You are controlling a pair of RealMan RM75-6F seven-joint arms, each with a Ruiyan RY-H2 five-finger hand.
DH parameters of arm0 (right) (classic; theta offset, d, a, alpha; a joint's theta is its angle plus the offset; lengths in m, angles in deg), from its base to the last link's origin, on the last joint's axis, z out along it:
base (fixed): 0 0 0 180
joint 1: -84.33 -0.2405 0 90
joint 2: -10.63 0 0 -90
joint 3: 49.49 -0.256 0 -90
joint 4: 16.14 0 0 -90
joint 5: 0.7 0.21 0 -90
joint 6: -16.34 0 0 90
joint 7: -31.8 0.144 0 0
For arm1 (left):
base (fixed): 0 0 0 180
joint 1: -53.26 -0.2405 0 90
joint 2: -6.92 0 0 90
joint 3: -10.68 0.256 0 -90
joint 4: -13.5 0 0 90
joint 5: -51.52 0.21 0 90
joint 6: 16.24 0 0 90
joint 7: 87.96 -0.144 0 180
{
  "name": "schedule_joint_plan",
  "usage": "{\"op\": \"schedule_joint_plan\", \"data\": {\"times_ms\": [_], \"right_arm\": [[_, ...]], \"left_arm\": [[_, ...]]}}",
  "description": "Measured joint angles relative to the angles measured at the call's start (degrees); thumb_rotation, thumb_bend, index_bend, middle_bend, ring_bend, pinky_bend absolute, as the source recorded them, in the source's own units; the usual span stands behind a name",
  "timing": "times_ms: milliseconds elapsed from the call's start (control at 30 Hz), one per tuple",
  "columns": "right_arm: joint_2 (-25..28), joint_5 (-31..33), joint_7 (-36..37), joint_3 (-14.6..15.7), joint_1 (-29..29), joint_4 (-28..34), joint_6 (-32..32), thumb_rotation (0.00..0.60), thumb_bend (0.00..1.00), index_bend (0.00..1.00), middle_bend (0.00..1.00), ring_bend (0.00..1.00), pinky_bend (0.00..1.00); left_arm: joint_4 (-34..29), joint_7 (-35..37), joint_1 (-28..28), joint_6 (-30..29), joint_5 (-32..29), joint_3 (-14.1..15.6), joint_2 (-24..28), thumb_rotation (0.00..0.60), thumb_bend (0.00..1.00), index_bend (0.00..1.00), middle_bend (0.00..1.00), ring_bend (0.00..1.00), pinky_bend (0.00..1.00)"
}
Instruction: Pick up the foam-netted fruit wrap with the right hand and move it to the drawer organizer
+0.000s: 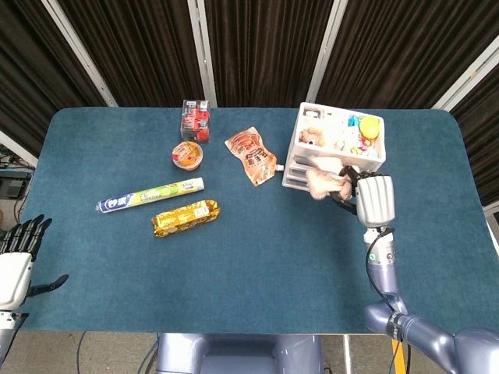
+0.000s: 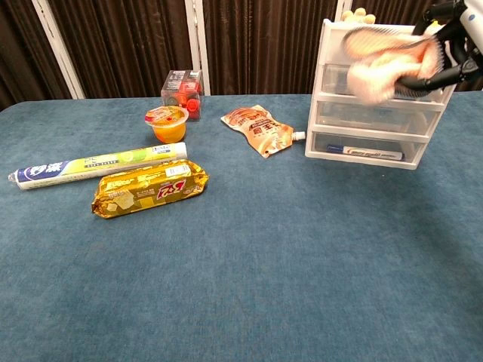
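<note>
The foam-netted fruit wrap point(image 1: 321, 183) is a pale pink-white bundle, blurred by motion. My right hand point(image 1: 373, 199) grips it in dark fingers, in front of the white drawer organizer point(image 1: 301, 154). In the chest view the fruit wrap point(image 2: 373, 72) hangs before the upper drawers of the organizer point(image 2: 377, 130), with the right hand point(image 2: 447, 47) at the frame's right edge. The organizer's top tray holds small items. My left hand point(image 1: 15, 265) rests off the table's near left corner, fingers spread, holding nothing.
An orange pouch point(image 1: 251, 155) lies left of the organizer. Further left are a jelly cup point(image 1: 187, 154), a clear box of red items point(image 1: 196, 118), a long roll of cling film and a gold snack pack point(image 1: 185, 217). A marker point(image 2: 366, 152) lies in the bottom drawer.
</note>
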Motion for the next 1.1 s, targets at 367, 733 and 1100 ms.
{"op": "schedule_joint_plan", "data": {"times_ms": [367,733,1100], "right_arm": [[0.5,-2.9,-0.2,3.0,2.7,1.3,3.2,0.600,0.00,0.00,0.64,0.65,0.81],[12.9,-7.1,-4.5,9.8,10.1,15.0,6.3,0.600,0.00,0.06,0.37,0.33,0.45],[29.3,-6.6,-10.1,18.8,19.7,33.3,4.3,0.600,0.00,0.01,0.01,0.00,0.09]], "left_arm": [[0.1,0.4,0.0,-0.1,0.5,0.1,0.1,0.600,0.00,0.00,0.00,0.00,0.00],[0.8,0.4,-0.3,-1.5,2.0,0.4,0.1,0.600,0.00,0.00,0.00,0.00,0.00],[2.1,-1.0,-0.4,-2.3,2.6,0.3,-0.4,0.600,0.00,0.00,0.00,0.00,0.00]]}}
